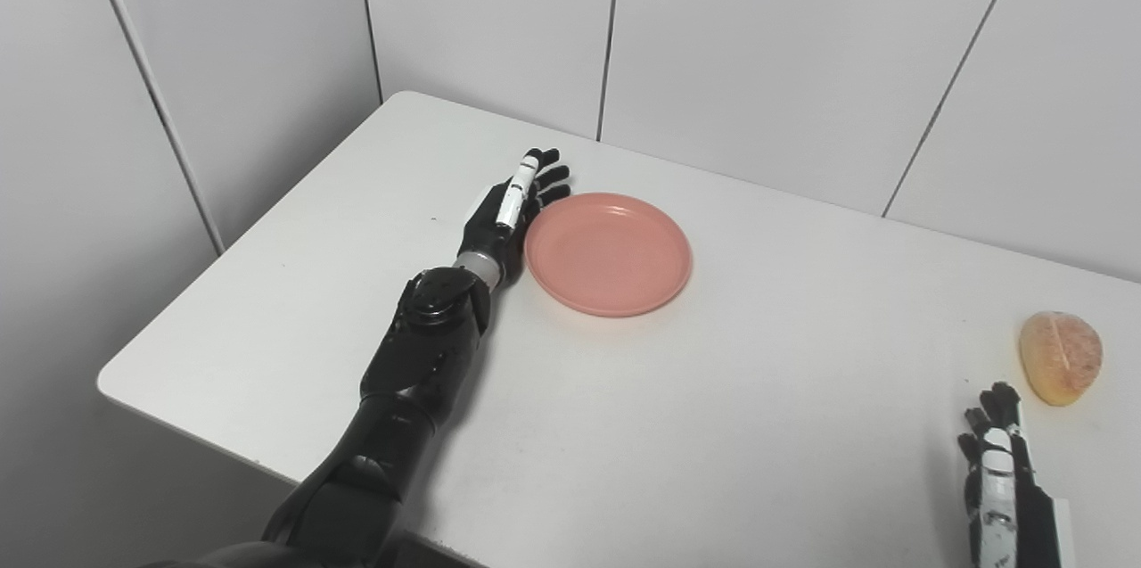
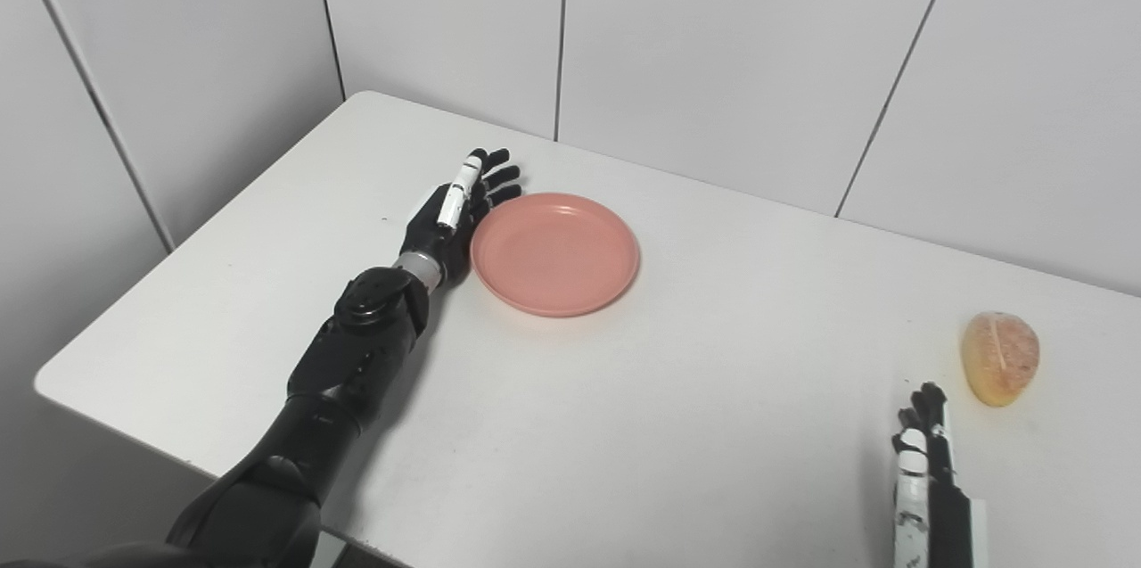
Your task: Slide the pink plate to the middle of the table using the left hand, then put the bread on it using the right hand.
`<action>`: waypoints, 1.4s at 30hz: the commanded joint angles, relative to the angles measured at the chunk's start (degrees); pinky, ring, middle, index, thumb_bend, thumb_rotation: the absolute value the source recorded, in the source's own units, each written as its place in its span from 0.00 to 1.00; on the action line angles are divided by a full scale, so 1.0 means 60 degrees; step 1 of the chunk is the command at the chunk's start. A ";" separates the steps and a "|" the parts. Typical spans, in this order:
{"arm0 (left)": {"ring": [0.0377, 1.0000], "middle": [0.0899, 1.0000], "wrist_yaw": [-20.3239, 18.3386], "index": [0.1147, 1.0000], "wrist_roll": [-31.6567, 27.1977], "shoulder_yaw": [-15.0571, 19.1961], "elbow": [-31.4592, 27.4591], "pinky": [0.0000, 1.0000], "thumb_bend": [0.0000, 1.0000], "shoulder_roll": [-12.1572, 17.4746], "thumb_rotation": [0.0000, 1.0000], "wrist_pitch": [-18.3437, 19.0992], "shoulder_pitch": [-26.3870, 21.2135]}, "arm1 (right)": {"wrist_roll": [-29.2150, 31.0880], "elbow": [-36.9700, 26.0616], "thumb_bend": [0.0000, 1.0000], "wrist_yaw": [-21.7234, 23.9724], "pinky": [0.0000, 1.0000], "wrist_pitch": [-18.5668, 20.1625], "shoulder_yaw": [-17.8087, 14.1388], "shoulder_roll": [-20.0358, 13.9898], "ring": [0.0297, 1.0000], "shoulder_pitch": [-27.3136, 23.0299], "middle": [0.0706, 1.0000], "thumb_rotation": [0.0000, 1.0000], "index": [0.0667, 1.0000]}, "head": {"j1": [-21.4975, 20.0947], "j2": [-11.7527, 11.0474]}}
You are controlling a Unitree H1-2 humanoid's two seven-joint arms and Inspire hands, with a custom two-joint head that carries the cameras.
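We see a white table [image 1: 731,425] set into a corner of pale panelled walls [image 1: 784,42], viewed from above by two cameras a little apart. The pink plate [image 1: 609,252] lies flat on the table, left of the table's middle and toward the far edge; we see nothing on it. The left hand [image 1: 508,211] reaches in along the table from the lower left on a black arm [image 1: 419,354]. It stands edge-on, just beside the plate's left rim, with its fingers [image 1: 545,176] bent, spread apart and pointing to the right; it holds nothing. The hand's palm side faces the plate, and we cannot tell from either view whether it touches the rim or stands a hair apart.

The bread [image 1: 1061,357], a rounded golden loaf with a pale seam along its top, rests on the table near the right edge, well apart from the plate. The right hand [image 1: 998,461] enters at the bottom right corner, just short of the bread and slightly to its left, not touching it. Its fingers [image 2: 927,407] are extended and point toward the far side of the table, and it grips nothing. Only the upper part of this hand shows in either view; the rest is cut off by the bottom edge.
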 commanded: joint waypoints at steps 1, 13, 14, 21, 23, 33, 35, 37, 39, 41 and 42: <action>0.88 0.88 -0.0214 0.86 0.0161 -0.0275 -0.0095 0.85 0.38 -0.0304 1.00 0.0236 -0.0220 | -0.0049 -0.0180 0.22 -0.0061 0.96 -0.0161 0.0059 0.0134 0.96 -0.0100 0.96 1.00 0.96 | -0.0066 0.0036; 0.86 0.86 -0.0075 0.84 0.0486 -0.0912 -0.1711 0.83 0.37 -0.0989 1.00 0.1255 0.0189 | -0.0622 -0.0592 0.23 -0.0240 0.93 0.0306 0.0177 0.0270 0.94 0.0012 0.95 1.00 0.94 | -0.0622 0.0306; 0.85 0.85 -0.0048 0.84 0.0563 -0.0998 -0.1910 0.83 0.36 -0.1089 1.00 0.1351 0.0251 | -0.0656 -0.0633 0.24 -0.0259 0.93 0.0395 0.0180 0.0293 0.94 0.0013 0.95 1.00 0.94 | -0.0708 0.0338; 0.89 0.89 -0.0268 0.87 0.0868 -0.1560 -0.2425 0.89 0.34 -0.1449 1.00 0.1653 0.0498 | -0.0770 -0.0724 0.22 -0.0318 0.92 0.0602 0.0236 0.0402 0.94 -0.0008 0.95 1.00 0.94 | -0.1181 0.0535; 0.90 0.89 -0.0282 0.87 0.0912 -0.1652 -0.2520 0.89 0.34 -0.1519 1.00 0.1726 0.0553 | -0.0784 -0.0791 0.23 -0.0358 0.91 0.0714 0.0242 0.0467 0.93 -0.0008 0.94 1.00 0.93 | -0.1287 0.0584; 0.90 0.91 -0.0357 0.89 0.0996 -0.2016 -0.2661 0.90 0.34 -0.1923 1.00 0.1533 0.0922 | -0.1148 -0.0832 0.25 -0.0464 0.88 0.0749 0.0347 0.0572 0.91 -0.0041 0.92 1.00 0.92 | -0.1875 0.0886; 0.90 0.91 -0.0333 0.88 0.1054 -0.2065 -0.2722 0.90 0.34 -0.1988 1.00 0.1480 0.1030 | -0.1194 -0.0908 0.25 -0.0485 0.88 0.0891 0.0371 0.0639 0.91 -0.0030 0.92 1.00 0.92 | -0.2040 0.0948; 0.90 0.91 -0.0340 0.89 0.1074 -0.2090 -0.2742 0.90 0.34 -0.2038 1.00 0.1389 0.1145 | -0.1237 -0.0945 0.26 -0.0503 0.88 0.0986 0.0391 0.0684 0.91 -0.0022 0.92 1.00 0.91 | -0.2210 0.0994; 0.91 0.91 -0.0347 0.89 0.1083 -0.2107 -0.2810 0.91 0.35 -0.2070 1.00 0.1336 0.1254 | -0.1262 -0.0973 0.27 -0.0484 0.88 0.1016 0.0423 0.0697 0.91 -0.0021 0.92 1.00 0.92 | -0.2355 0.1036; 0.91 0.91 -0.0395 0.89 0.1073 -0.2145 -0.2896 0.91 0.35 -0.2081 1.00 0.1254 0.1417 | -0.1321 -0.0913 0.27 -0.0510 0.88 0.0910 0.0447 0.0699 0.91 -0.0032 0.92 1.00 0.92 | -0.2543 0.1096; 0.91 0.91 -0.0405 0.89 0.1065 -0.2159 -0.2945 0.91 0.36 -0.2085 1.00 0.1240 0.1483 | -0.1372 -0.0890 0.27 -0.0529 0.87 0.0875 0.0460 0.0695 0.91 -0.0038 0.92 1.00 0.91 | -0.2621 0.1115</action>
